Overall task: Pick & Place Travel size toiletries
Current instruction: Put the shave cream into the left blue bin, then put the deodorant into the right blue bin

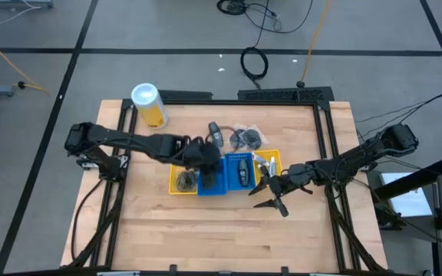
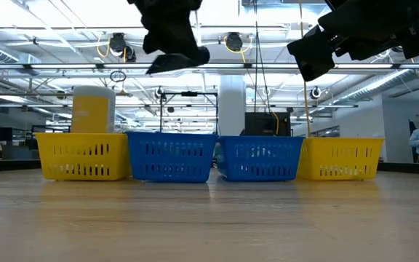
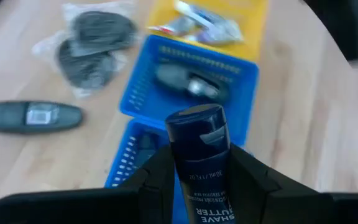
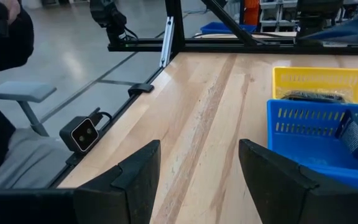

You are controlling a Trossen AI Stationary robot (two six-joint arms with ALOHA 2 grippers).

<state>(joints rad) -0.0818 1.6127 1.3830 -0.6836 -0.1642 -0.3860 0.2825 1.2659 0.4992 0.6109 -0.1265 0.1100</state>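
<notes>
Four bins in a row mid-table: yellow bin [image 1: 183, 181], blue bin [image 1: 210, 178], second blue bin [image 1: 240, 169], far yellow bin [image 1: 271, 162], taken here as the landmark row. Left gripper [image 1: 202, 159] raised over the first blue bin, fingers [image 3: 157, 180] clamped around a navy mini bottle [image 3: 201, 158], cap forward, label partly cut off at the frame edge. Right gripper [image 1: 271, 192] just off the far yellow end of the row, on the near side, over bare wood, jaws spread wide and holding nothing. Broad bare table [image 1: 229, 238] in front of the row, narrower strips at either end. Behind the row: two clear packets [image 3: 92, 43] with dark round contents, a dark grey oval piece [image 3: 30, 116] beside them, and a yellow canister [image 1: 149, 104] toward the back corner. Second blue bin holding a dark oval item [image 3: 188, 82]; white tubes [image 3: 201, 22] in the far yellow bin, blurred. First yellow bin's dark contents hard to make out.
</notes>
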